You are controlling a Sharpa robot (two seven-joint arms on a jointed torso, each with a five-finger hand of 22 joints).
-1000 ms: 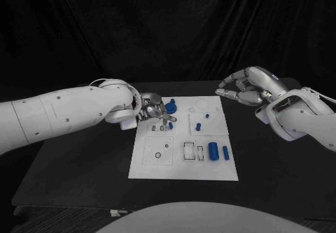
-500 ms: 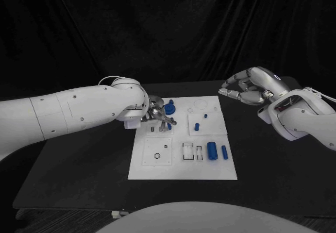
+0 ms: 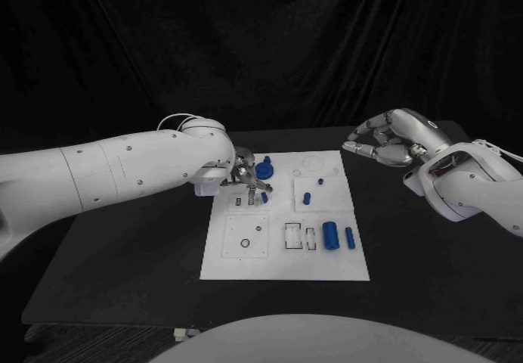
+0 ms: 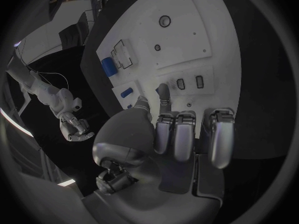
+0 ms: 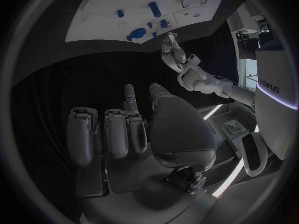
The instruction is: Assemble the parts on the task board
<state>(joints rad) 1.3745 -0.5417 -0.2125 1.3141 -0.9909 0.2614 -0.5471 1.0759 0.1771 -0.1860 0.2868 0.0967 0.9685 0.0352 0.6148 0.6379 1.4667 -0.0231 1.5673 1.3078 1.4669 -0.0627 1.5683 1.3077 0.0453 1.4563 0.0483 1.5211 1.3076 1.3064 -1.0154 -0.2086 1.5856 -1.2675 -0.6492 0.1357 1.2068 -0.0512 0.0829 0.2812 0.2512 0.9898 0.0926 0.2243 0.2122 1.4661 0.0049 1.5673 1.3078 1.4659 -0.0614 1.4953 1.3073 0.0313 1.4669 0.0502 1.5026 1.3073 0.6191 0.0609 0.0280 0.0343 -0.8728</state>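
The white task board (image 3: pixel 286 261) lies in the middle of the black table (image 3: pixel 120 257), its near edge bare. On its near half, to the left, sits a square plate with a small ring (image 3: pixel 246 243) on it, and beside that are two outlined rectangular slots (image 3: pixel 295 235). Just right of the slots lie a thick blue cylinder (image 3: pixel 331 233) and, next to it, a slimmer blue rod (image 3: pixel 350 237), both lying flat and pointing away from the robot. Further back, near the board's middle, a small blue peg (image 3: pixel 306 199) stands on a square panel, with a smaller blue piece (image 3: pixel 320 181) beyond it. On the left side of the board's far half, the left hand (image 3: pixel 246 175) hangs over two small slots, its fingers pointing down and close together near a small blue part (image 3: pixel 264 197); whether they pinch that part cannot be told. Just behind the fingers stands a larger blue piece (image 3: pixel 266 166) at the far left of the board. A faint round outline (image 3: pixel 313 161) marks the board's far edge. The right hand (image 3: pixel 384 139) floats above the table off the board's far right corner, well apart from every part, its fingers curled inward on nothing, as the right wrist view (image 5: pixel 134 129) also shows.
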